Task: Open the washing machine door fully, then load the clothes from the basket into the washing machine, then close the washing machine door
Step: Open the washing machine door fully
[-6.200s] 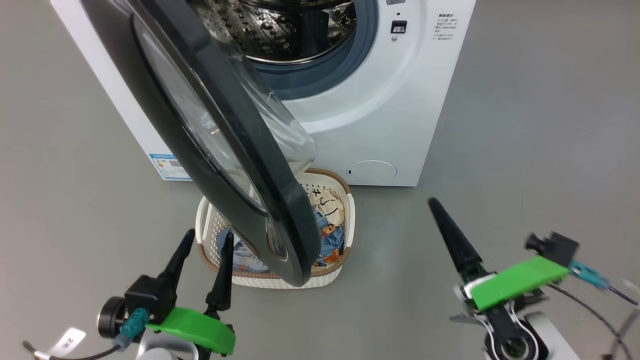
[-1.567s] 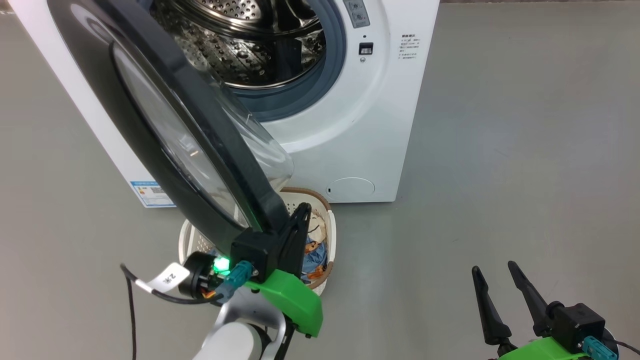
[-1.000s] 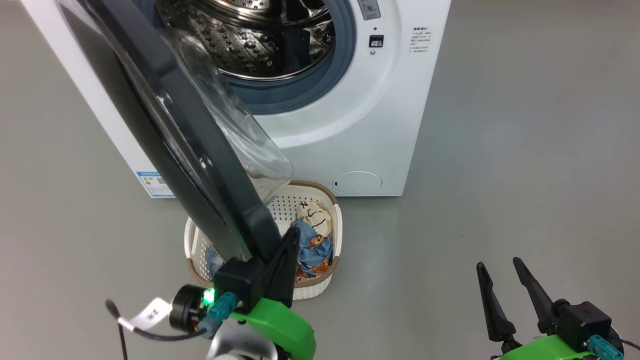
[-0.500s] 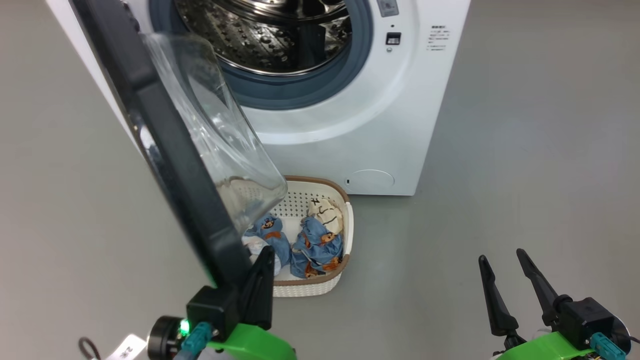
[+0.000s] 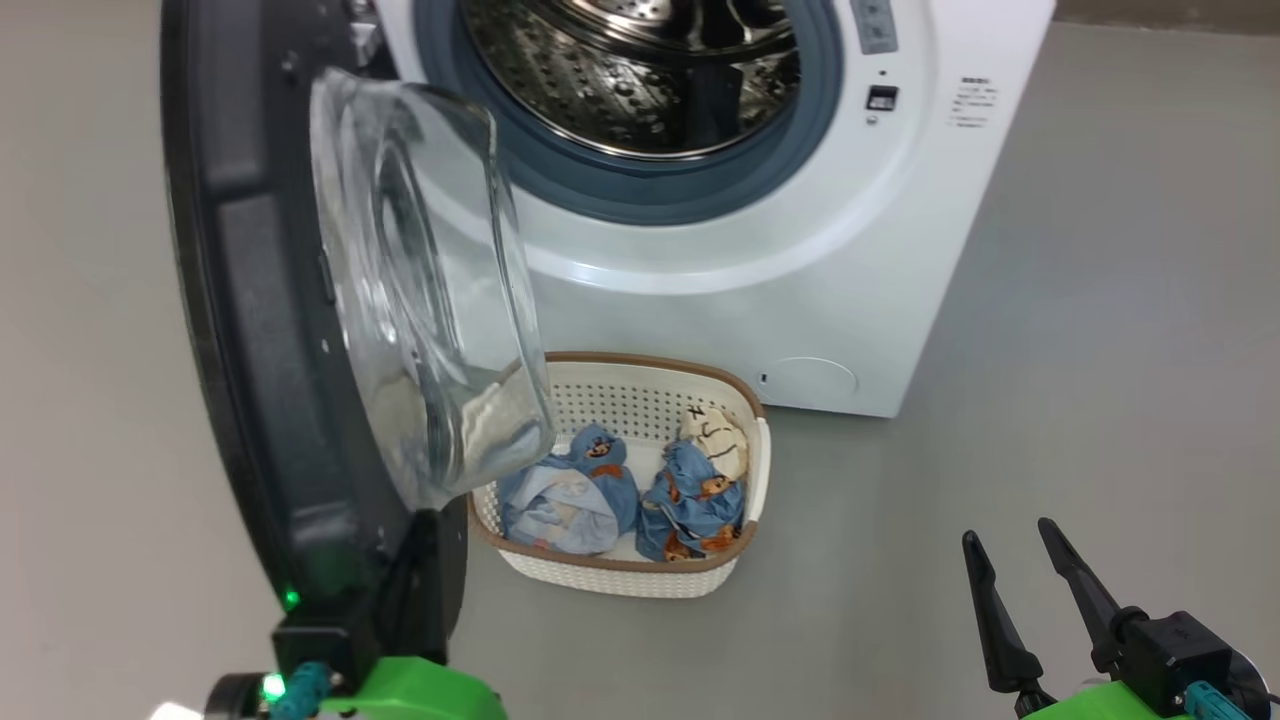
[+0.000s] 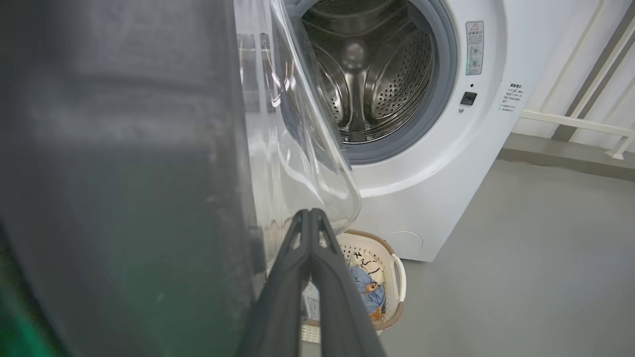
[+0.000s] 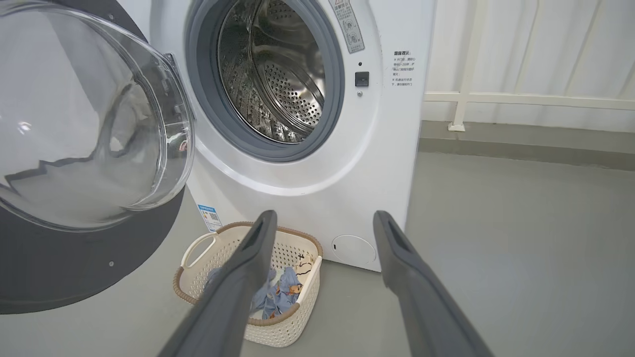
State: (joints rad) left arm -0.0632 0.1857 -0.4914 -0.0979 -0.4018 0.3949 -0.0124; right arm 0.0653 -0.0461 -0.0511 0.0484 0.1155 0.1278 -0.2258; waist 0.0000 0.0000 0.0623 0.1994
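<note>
Left tool [image 6: 310, 218] clenched, empty, against washing machine door [image 5: 250, 330] rim; right tool [image 5: 1007, 530] released, idle. Door stands wide, near basket [image 5: 620, 578]; clothes [image 5: 690, 490] inside. Risk: tool slipping off rim, door swinging back over basket

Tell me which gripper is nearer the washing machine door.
Left. The left gripper sits shut at the lower rim of the washing machine door; the right gripper hangs open well off to its right, beyond the basket.

You've got one washing machine [image 5: 800, 280], one washing machine door [image 5: 250, 350] at nine o'clock, one basket [image 5: 650, 357] at six o'clock holding two bundles of clothes [image 5: 570, 500], one left gripper [image 6: 310, 213], one right gripper [image 5: 1006, 530]
</note>
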